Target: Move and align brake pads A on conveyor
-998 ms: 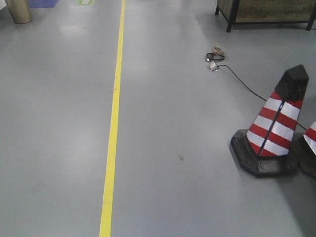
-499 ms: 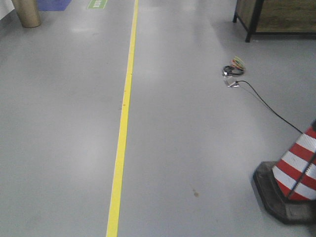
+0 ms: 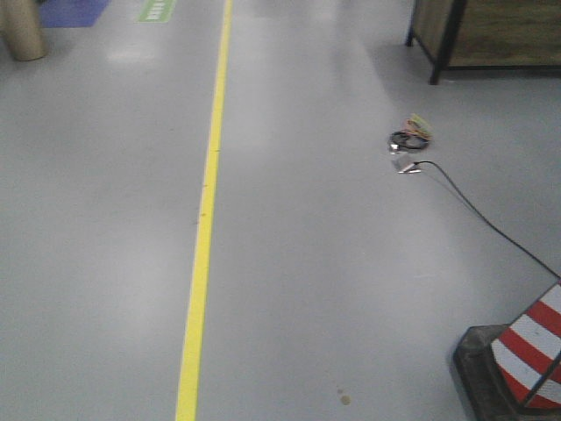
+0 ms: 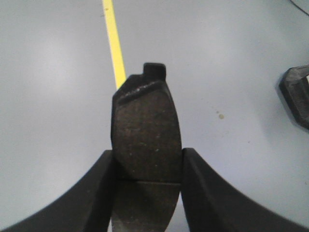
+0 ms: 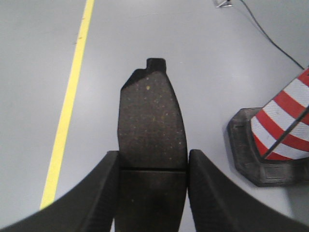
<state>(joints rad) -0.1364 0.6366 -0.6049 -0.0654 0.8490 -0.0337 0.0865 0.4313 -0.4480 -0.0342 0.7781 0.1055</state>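
Each wrist view shows one brake pad held over the grey floor. In the left wrist view a dark grey brake pad [image 4: 146,135] with a centre groove stands lengthwise between the black fingers [image 4: 96,193] of my left gripper [image 4: 147,166], which is shut on its long sides. My right gripper [image 5: 153,169] is shut the same way on a second brake pad [image 5: 152,121], its notched end pointing away. The conveyor is out of view in every frame. Neither gripper shows in the front view.
A yellow floor line [image 3: 203,228] runs away down the grey floor. A red-and-white traffic cone [image 3: 526,360] on a black base stands at the near right. A black cable [image 3: 478,210] leads to a small cable bundle [image 3: 410,139]. A wooden cabinet [image 3: 491,31] stands far right.
The front view has advanced and swung: the cone slid toward the lower right edge and now shows only partly, and the cable bundle sits lower in frame.
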